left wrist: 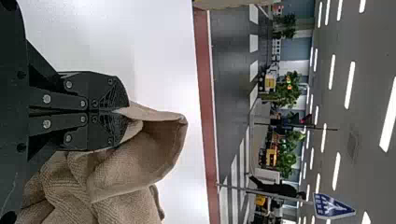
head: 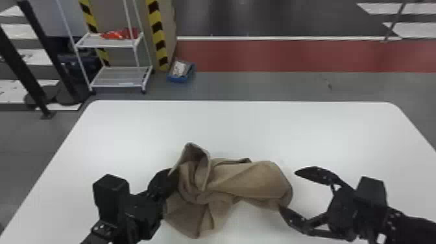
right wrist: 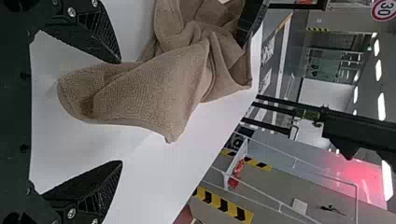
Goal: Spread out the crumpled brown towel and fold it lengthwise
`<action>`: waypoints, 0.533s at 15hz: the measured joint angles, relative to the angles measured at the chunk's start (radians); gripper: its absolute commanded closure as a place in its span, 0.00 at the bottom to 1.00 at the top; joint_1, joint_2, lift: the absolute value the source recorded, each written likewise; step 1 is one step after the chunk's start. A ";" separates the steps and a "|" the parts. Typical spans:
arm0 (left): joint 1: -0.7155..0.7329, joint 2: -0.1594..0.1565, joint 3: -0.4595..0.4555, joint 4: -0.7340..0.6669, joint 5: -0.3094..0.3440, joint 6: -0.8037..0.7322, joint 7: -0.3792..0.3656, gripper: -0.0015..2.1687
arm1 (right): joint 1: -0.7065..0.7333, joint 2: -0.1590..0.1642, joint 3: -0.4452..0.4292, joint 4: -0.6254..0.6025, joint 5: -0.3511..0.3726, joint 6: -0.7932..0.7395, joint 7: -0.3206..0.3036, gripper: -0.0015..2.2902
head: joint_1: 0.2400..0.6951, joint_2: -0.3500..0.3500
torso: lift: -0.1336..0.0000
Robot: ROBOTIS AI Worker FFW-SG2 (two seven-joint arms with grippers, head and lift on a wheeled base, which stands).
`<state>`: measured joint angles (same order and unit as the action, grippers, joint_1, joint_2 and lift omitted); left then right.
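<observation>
Head view: blue bin (head: 177,79) on the floor with some pale stuff (head: 179,68) in it, kinda hard to make out, plus a white rack (head: 112,83) holding something red (head: 120,33). Brown towel (head: 246,181) is bunched up on a white table (head: 259,126), between the left gripper (head: 172,178) and right gripper (head: 289,190).

Left wrist view: left gripper (left wrist: 128,111) has its jaws clamped on the towel's edge.

Right wrist view: right gripper (right wrist: 121,112) has jaws wide apart, towel's rounded end in between.

Ceiling lights (left wrist: 350,85) glow bright (soft glare on the table (head: 259,129))
</observation>
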<state>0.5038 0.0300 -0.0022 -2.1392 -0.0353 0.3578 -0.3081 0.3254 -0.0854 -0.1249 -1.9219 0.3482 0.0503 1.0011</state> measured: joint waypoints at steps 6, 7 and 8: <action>0.007 0.001 0.000 -0.006 0.000 -0.007 0.000 0.99 | -0.129 -0.004 -0.004 0.176 -0.076 0.040 0.122 0.97 | 1.00 0.56 | 0.07; 0.008 0.001 0.000 -0.006 0.000 -0.009 0.000 0.99 | -0.130 -0.005 -0.014 0.185 -0.100 0.003 0.132 0.99 | 1.00 0.56 | 0.07; 0.008 0.001 0.000 -0.006 0.000 -0.010 0.000 0.99 | -0.130 -0.006 -0.025 0.191 -0.119 -0.030 0.136 0.99 | 1.00 0.55 | 0.07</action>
<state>0.5122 0.0307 -0.0021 -2.1456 -0.0353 0.3473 -0.3082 0.1951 -0.0913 -0.1502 -1.7307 0.2293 0.0201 1.1367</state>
